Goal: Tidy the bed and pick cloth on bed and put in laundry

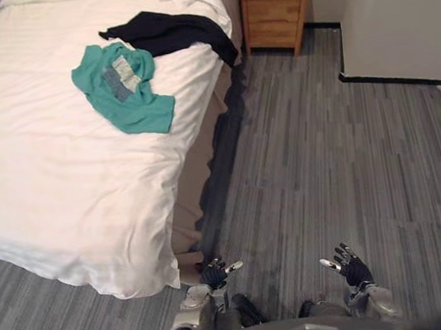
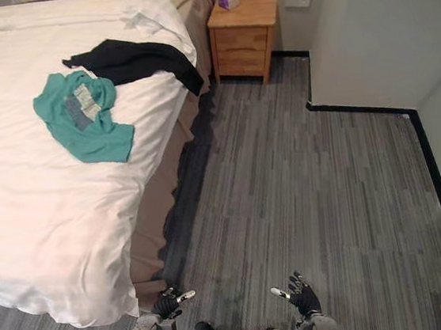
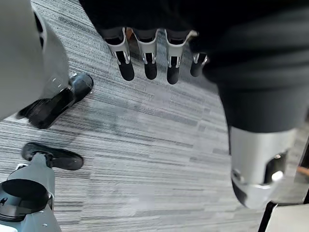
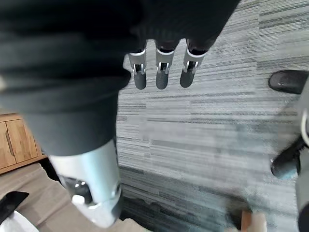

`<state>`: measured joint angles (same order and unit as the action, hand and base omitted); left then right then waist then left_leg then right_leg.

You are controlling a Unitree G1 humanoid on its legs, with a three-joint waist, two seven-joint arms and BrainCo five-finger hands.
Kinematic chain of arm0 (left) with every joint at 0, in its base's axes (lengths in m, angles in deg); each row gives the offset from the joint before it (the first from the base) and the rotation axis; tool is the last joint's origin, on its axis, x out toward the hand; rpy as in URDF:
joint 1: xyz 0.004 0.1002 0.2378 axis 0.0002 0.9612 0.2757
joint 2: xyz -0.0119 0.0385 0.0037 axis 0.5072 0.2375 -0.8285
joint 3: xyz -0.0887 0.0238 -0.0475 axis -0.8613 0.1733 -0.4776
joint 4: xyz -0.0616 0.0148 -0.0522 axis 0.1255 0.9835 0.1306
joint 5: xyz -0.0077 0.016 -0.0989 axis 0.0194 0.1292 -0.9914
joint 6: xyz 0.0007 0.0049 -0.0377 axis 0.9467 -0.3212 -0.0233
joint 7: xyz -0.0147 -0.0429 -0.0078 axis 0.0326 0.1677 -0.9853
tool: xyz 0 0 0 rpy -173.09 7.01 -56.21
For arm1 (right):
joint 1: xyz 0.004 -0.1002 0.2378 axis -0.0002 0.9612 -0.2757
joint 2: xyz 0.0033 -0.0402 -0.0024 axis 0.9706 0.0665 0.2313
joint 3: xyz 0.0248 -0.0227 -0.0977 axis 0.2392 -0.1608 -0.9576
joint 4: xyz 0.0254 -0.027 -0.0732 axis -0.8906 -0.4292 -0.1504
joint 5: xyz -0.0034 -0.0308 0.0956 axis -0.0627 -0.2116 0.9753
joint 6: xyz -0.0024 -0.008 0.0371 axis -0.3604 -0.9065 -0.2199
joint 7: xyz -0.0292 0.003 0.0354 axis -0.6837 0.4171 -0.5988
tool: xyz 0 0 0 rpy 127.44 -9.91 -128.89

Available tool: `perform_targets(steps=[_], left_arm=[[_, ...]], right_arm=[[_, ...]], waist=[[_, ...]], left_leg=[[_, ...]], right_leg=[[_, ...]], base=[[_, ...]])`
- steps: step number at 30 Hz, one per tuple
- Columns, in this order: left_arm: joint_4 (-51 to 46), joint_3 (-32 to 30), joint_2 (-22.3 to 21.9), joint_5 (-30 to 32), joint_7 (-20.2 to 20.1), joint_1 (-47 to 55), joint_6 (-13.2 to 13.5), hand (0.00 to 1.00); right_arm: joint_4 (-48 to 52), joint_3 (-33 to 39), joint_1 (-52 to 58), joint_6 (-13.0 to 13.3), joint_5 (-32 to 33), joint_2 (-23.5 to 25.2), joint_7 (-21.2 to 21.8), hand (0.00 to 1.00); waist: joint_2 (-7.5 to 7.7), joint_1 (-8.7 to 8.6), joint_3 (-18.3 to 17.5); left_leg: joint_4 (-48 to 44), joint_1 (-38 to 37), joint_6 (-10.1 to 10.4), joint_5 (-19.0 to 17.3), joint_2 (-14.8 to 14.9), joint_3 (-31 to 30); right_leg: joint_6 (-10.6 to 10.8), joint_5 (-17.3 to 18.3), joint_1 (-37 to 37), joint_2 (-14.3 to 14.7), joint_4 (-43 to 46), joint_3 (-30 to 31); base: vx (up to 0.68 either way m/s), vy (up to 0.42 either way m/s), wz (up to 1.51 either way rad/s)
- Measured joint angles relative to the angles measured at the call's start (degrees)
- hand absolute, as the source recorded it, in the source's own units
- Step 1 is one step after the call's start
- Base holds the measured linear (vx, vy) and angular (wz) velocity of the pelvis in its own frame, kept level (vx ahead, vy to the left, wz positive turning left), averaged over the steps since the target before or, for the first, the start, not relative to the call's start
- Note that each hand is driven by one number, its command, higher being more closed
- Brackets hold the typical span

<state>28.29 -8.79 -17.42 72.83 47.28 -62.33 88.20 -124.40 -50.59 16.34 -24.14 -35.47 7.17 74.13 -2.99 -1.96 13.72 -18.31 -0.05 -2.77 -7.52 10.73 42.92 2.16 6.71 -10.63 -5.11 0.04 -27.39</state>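
Clothes lie on the bed [image 1: 48, 192]: what looks like a teal shirt [image 1: 120, 89] just beside a black garment [image 1: 170, 34], both well ahead and left of the left hand [image 1: 214, 273]. Both it and the right hand [image 1: 350, 266] hang empty, fingers spread; nothing gathered yet, I'd say

Bright even room light, bed [image 1: 39, 178] washed out, shadow along its side

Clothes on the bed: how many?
2. A teal garment lies crumpled on the bed; a black garment lies beyond it, nearer the nightstand, one end hanging over the edge. Part of the bed is out of frame.
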Motion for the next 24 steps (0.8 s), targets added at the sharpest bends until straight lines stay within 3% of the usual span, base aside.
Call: perform_targets(steps=[3, 5, 7, 10, 11, 14, 21, 24], left_arm=[[-1.3, -0.1, 0.0, -1.8, 0.6, 2.0, 2.7, 0.0], [-1.3, -0.1, 0.1, -4.1, 0.6, 3.3, 4.3, 0.0], [-1.1, -0.1, 0.3, -3.8, -0.3, 3.7, 5.3, 0.0], [0.4, 0.0, 0.6, -3.7, -1.8, 3.5, 5.4, 0.0], [0.8, 0.2, 1.6, -3.2, -2.3, 3.5, 5.3, 0.0], [1.0, 0.9, 4.5, -2.1, -2.6, 4.4, 5.3, 0.0], [3.0, 1.5, 4.2, -2.3, -2.7, 6.3, 5.3, 0.0], [2.9, 1.3, 4.3, -2.3, -2.4, 6.3, 4.6, 0.0]], right_arm=[[-1.1, 0.3, -0.3, -2.2, 0.0, -1.2, 0.8, 0.0], [-2.1, 0.3, -0.1, -2.7, 0.0, -2.9, 1.2, 0.0], [-2.5, 2.1, 1.0, -2.8, 0.1, -4.1, 1.8, 0.0], [-2.6, 3.7, 3.4, -2.7, 0.2, -3.7, 2.6, 0.0], [-2.7, 5.6, 4.8, -2.3, 0.8, -2.1, 3.2, 0.0], [-3.1, 6.9, 6.5, -1.8, 4.0, 0.0, 3.5, 0.0], [-3.1, 9.0, 6.3, -1.4, 4.0, -0.1, 4.7, 0.0], [-3.1, 8.9, 6.3, -1.4, 3.8, 0.2, 4.7, 0.0]], waist=[[-1.72, 0.52, 1.5], [-2.87, 1.04, 0.9], [-3.15, -0.11, 0.8], [-2.7, -1.67, 0.4], [-1.39, -1.92, 0.2], [0.71, -1.36, -0.8], [-0.81, -1.51, -3.2], [-0.3, -1.2, -3.0]], left_leg=[[-6.8, 1.8, 0.1, 0.0, 1.3, -11.7], [-7.7, 2.2, 1.7, -0.5, 0.7, -18.5], [-6.0, 1.2, 4.5, -1.9, -0.3, -24.5], [2.7, -2.5, 6.3, -3.0, -1.0, -26.4], [8.5, -4.4, 6.8, -2.5, -1.8, -27.1], [11.2, -5.3, 6.5, -1.0, -2.9, -28.1], [15.6, -7.6, 5.6, 0.9, -5.6, -28.7], [16.5, -8.7, 5.5, 1.5, -5.8, -29.5]], right_leg=[[-0.8, 0.7, 3.3, 0.2, 4.6, 8.6], [-0.9, 0.8, 6.3, 0.4, 6.5, 13.1], [-0.6, 0.9, 8.1, 0.8, 7.8, 15.5], [0.1, 1.3, 8.2, 1.2, 8.0, 14.4], [0.1, 0.8, 8.1, 1.0, 7.9, 12.7], [0.8, -0.6, 6.8, 0.5, 5.8, 11.3], [2.3, -3.4, 3.3, -0.7, 0.5, 10.8], [2.2, -4.1, 2.0, -0.6, -0.6, 10.4]], base=[[0.01, -0.173, -1.25], [0.03, -0.161, -1.63], [0.05, -0.085, -0.78], [0.07, 0.005, 0.17], [0.07, 0.019, 0.49], [0.07, 0.0, 0.29], [0.04, 0.045, 0.08], [-0.02, 0.01, 0.11]])
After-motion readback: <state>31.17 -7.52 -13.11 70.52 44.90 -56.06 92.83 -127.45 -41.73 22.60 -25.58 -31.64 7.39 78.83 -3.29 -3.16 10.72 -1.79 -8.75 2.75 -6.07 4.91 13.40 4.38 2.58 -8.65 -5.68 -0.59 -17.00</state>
